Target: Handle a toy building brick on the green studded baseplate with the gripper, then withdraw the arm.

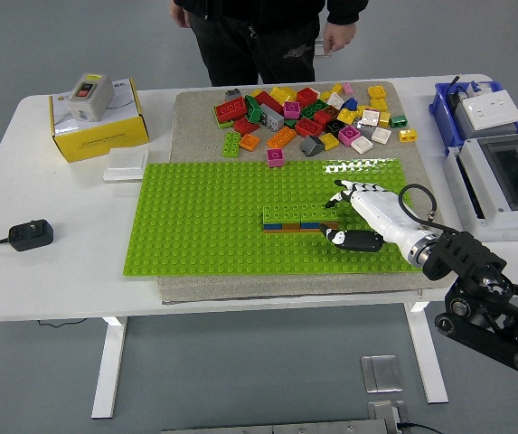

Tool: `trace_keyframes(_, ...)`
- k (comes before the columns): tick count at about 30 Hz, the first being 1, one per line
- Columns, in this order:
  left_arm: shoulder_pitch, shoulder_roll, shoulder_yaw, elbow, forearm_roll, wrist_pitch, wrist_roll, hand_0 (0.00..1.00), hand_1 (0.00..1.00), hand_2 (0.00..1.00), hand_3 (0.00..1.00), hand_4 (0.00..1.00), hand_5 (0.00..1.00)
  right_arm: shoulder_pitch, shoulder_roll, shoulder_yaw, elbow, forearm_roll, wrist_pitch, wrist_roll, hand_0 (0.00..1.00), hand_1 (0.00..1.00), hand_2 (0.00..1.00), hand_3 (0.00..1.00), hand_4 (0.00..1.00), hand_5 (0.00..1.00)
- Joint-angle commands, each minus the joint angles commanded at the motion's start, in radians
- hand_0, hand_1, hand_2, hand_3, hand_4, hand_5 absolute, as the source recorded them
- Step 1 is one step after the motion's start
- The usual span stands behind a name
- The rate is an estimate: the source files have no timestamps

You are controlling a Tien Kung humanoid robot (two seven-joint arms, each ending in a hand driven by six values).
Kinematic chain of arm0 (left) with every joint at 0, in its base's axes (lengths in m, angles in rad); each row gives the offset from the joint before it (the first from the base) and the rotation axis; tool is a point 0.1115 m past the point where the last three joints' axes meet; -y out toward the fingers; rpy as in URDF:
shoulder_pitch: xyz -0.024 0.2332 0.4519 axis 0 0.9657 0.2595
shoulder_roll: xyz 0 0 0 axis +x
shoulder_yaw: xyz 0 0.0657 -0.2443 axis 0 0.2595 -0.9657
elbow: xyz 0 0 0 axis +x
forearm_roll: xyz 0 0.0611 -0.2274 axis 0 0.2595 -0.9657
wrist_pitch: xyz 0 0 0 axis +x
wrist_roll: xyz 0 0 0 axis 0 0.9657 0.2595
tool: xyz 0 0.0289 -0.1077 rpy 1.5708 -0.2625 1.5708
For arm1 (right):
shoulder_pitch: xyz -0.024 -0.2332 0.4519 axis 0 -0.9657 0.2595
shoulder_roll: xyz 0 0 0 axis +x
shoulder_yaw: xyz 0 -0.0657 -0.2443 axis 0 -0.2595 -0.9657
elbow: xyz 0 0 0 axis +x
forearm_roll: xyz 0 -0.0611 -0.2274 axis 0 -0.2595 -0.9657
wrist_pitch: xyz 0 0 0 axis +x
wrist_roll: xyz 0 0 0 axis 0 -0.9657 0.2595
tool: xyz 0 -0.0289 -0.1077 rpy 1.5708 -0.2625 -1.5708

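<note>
Right now, right hand (353,215) rests on green baseplate (204,226), fingers spread, empty, just beside the brick row (299,218); person (259,36) beyond desk (42,280).

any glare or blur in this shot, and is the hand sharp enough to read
Head view: a patch of white glare sits on the green baseplate along its far edge near the right corner; lighting is otherwise even, shadows soft. Head view: the right hand and the brick row are sharp, with no motion blur, though the fingertips at the row's end are small.
</note>
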Motion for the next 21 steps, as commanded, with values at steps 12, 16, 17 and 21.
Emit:
trace_keyframes(12,-0.001,0.000,0.016,0.000,0.000,0.000,0.000,0.648,0.639,0.467,0.571,0.161,0.767,-0.001,0.005,-0.008,-0.001,0.005,-0.003,0.002,0.995,0.978,0.998,0.729,0.669,0.690)
trace_keyframes(16,-0.002,0.000,0.021,0.000,0.000,0.000,0.000,0.648,0.639,0.466,0.570,0.160,0.766,-0.002,0.007,-0.013,-0.005,0.009,-0.003,0.003,0.995,0.978,0.998,0.729,0.668,0.689)
trace_keyframes(17,-0.002,0.000,0.021,0.000,0.000,0.000,0.000,0.648,0.639,0.466,0.570,0.160,0.766,-0.002,0.008,-0.015,-0.006,0.010,-0.003,0.003,0.995,0.978,0.998,0.729,0.668,0.689)
trace_keyframes(21,-0.002,0.001,0.023,0.000,0.000,0.000,0.000,0.648,0.638,0.465,0.569,0.160,0.766,-0.002,0.011,-0.017,-0.011,0.013,-0.003,0.004,0.995,0.978,0.998,0.729,0.667,0.688)
